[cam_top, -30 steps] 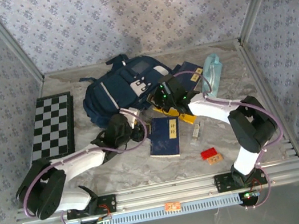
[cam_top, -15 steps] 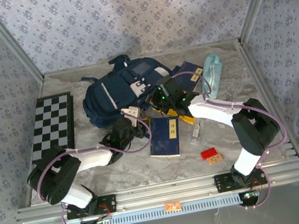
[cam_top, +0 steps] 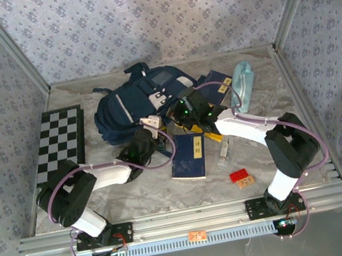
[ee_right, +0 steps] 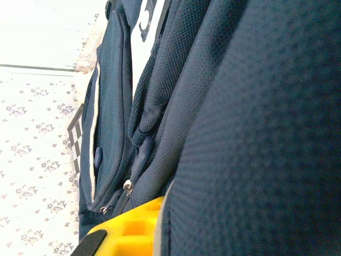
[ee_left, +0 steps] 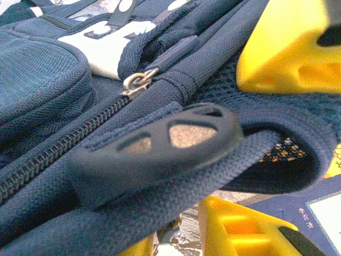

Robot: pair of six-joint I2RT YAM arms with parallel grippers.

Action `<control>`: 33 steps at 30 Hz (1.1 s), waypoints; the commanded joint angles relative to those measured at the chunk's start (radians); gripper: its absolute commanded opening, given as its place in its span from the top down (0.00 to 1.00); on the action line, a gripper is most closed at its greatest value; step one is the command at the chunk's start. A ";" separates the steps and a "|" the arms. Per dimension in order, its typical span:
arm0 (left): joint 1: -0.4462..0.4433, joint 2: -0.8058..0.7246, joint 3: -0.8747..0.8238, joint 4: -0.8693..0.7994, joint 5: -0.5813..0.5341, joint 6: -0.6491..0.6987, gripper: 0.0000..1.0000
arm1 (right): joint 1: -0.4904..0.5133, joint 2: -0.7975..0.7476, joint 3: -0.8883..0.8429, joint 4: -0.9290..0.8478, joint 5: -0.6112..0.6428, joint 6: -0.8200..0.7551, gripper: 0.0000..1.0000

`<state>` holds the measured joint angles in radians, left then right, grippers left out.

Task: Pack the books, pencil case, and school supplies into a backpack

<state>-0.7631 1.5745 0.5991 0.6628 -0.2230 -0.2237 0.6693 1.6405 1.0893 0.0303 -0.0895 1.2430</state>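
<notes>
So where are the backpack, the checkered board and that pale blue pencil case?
backpack [cam_top: 112, 115], top view, on its navy side panel.
checkered board [cam_top: 61, 144], top view, on its middle squares.
pencil case [cam_top: 244, 83], top view, on the pouch's middle.

Count's easy — one backpack [cam_top: 125, 109], two navy books [cam_top: 188, 157] [cam_top: 218, 84], one yellow book [cam_top: 213, 136], one teal pencil case [cam_top: 245, 86], one clear oblong bit [cam_top: 225, 149], one checkerboard [cam_top: 61, 144], two small blocks [cam_top: 238, 175] [cam_top: 247, 181].

left arm [cam_top: 110, 176], white and black, folded low, elbow back; left gripper [cam_top: 155, 131] thrust forward, yellow fingers [ee_left: 287, 48] showing, grip unclear. right arm [cam_top: 244, 127] hooks left, right gripper [cam_top: 178, 114] clamped tight.
</notes>
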 commanded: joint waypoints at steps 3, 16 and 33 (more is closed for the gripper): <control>0.034 -0.018 0.022 0.073 -0.014 -0.020 0.93 | 0.018 -0.022 0.018 0.027 -0.006 0.001 1.00; 0.077 -0.170 -0.064 -0.075 0.102 -0.049 1.00 | 0.006 -0.047 0.029 0.010 0.024 -0.027 1.00; 0.147 -0.319 -0.095 -0.449 -0.027 -0.081 1.00 | -0.076 -0.046 0.071 -0.039 -0.031 -0.134 1.00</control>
<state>-0.6388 1.2896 0.4881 0.3546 -0.1566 -0.2649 0.6235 1.6230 1.0931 0.0002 -0.1383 1.1893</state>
